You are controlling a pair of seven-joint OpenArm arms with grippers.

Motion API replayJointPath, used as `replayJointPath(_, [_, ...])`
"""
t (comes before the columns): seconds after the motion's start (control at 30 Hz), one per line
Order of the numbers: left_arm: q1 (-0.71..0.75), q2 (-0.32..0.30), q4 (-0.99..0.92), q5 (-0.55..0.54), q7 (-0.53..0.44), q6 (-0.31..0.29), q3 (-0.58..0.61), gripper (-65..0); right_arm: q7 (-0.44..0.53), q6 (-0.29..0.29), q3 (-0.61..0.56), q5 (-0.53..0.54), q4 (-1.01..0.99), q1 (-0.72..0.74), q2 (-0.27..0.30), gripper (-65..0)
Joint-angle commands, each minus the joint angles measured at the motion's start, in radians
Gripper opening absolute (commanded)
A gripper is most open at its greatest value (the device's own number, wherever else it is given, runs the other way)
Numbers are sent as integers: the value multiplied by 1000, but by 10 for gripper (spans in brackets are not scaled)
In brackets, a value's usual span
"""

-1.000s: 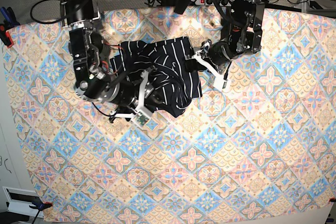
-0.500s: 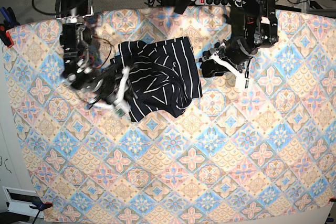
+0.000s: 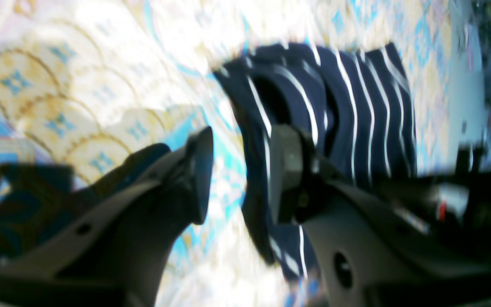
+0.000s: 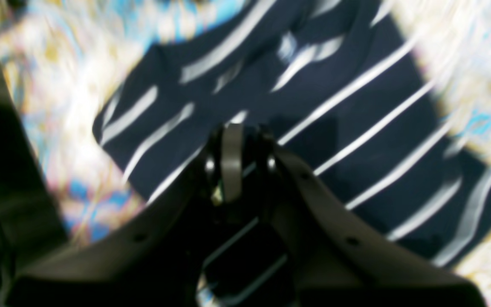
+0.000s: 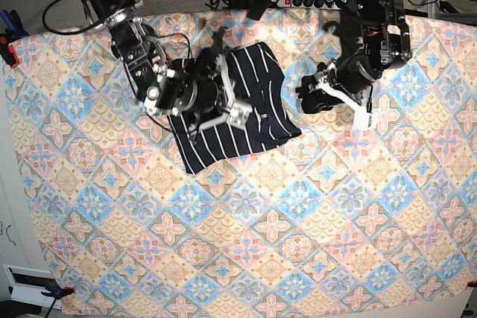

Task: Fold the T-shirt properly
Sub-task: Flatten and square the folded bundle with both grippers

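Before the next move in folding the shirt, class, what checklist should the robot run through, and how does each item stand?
1. Right gripper shut: ok, its fingers meet over the shirt.
2. Cloth actually pinched in the right gripper: cannot tell, the wrist view is blurred and no fold shows between the tips.
3. Left gripper free: ok, open and holding nothing, beside the shirt's edge.
4. Shirt lying flat: not ok, bunched under the right arm, with a curled fold at the edge in the left wrist view.
5. Shirt fully on the patterned cloth: ok.
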Motion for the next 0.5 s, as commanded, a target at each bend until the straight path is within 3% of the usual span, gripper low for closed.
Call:
replayJointPath(0.0, [-11, -7, 51, -37, -7, -12, 16, -428, 12, -7, 49, 0, 18, 25, 11, -599])
replayJointPath(0.1, [-9, -33, 146, -40, 44, -12, 83, -429, 14, -7, 151, 2, 18, 42, 8, -599])
replayJointPath(0.2, [-12, -68, 178, -40, 61, -7, 182, -430, 38, -7, 182, 4, -15, 89, 8, -599])
replayJointPath(0.4, [-34, -90, 178, 18, 61, -7, 335, -577, 76, -7, 184, 0, -188, 201, 8, -600])
replayJointPath(0.47, [-34, -88, 178, 76, 59, -7, 386, -589, 87, -7, 184, -1, -249, 243, 8, -600])
